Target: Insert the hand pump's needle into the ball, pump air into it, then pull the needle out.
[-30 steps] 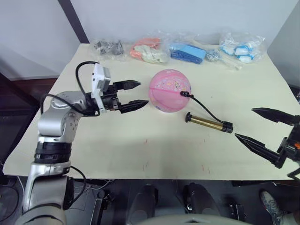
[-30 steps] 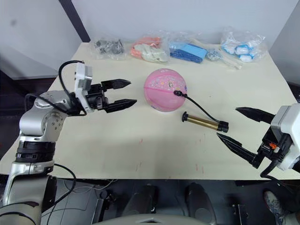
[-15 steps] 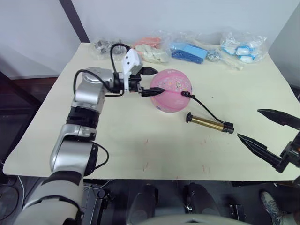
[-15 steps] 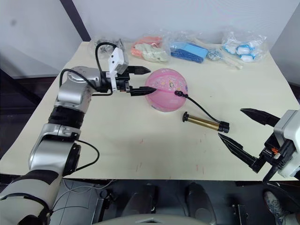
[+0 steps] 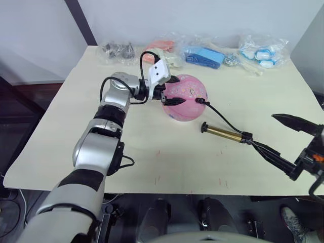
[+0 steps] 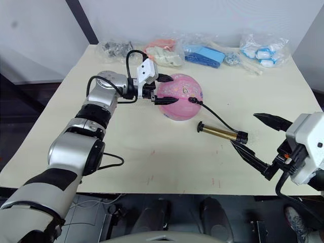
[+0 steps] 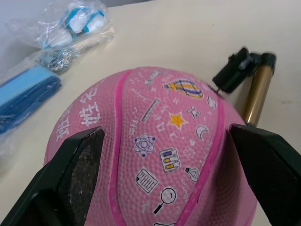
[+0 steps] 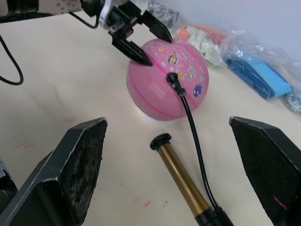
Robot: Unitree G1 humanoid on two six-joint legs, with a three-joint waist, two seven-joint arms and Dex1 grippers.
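Now left gripper (image 5: 174, 91) spread astride ball (image 5: 186, 98), perhaps touching

On my desk (image 5: 126, 152) I count one ball (image 5: 185, 97), one hand pump (image 5: 225, 133) with one needle (image 5: 201, 101), and four plastic bags (image 5: 200, 53) along the far edge.

The left claw (image 7: 169, 179) is spreading wide around the pink ball (image 7: 160, 155) — a black finger (image 7: 75, 174) sitting on either side. The black needle fitting (image 7: 231, 71) is meeting the ball's right side, the gold pump barrel (image 7: 256, 94) lying on the tabletop (image 7: 188, 33) to the right.
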